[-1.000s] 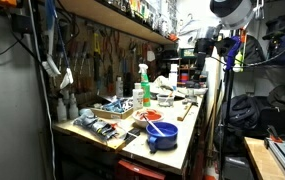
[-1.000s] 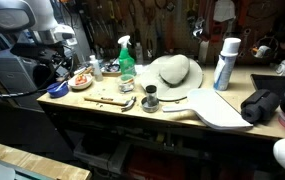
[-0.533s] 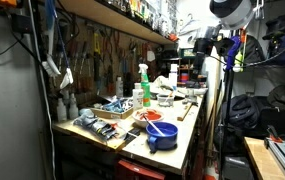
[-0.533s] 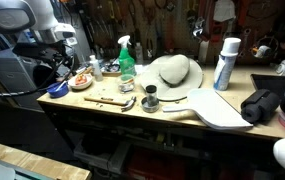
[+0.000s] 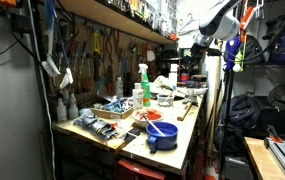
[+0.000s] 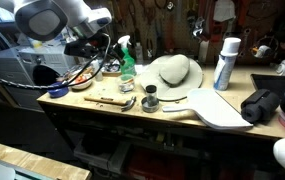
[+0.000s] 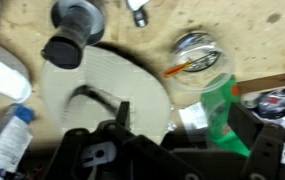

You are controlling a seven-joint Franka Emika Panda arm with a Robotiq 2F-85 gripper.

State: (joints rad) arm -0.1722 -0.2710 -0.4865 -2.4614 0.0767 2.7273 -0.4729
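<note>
My gripper (image 7: 182,118) is open and empty, its two dark fingers spread wide. It hangs above the workbench, over a green spray bottle (image 7: 218,108) and the brim of a pale straw hat (image 7: 92,90). A clear glass bowl (image 7: 200,60) lies just past the bottle. In both exterior views the gripper (image 6: 108,43) (image 5: 197,45) is in the air near the bench's back. The spray bottle (image 6: 126,60) (image 5: 144,85) stands upright below and beside it. The hat (image 6: 174,72) lies mid-bench.
A black cup (image 6: 150,100) (image 7: 67,45) stands in front of the hat. A white and blue aerosol can (image 6: 225,62) (image 7: 7,145) stands behind it. There is a white dustpan, a black bag (image 6: 265,103), a blue bowl (image 5: 162,135), a red-filled white bowl (image 5: 154,117) and hanging tools.
The arm has swung in from the bench's end and now reaches over the bench, with the gripper above the green spray bottle. The objects on the bench have not moved.
</note>
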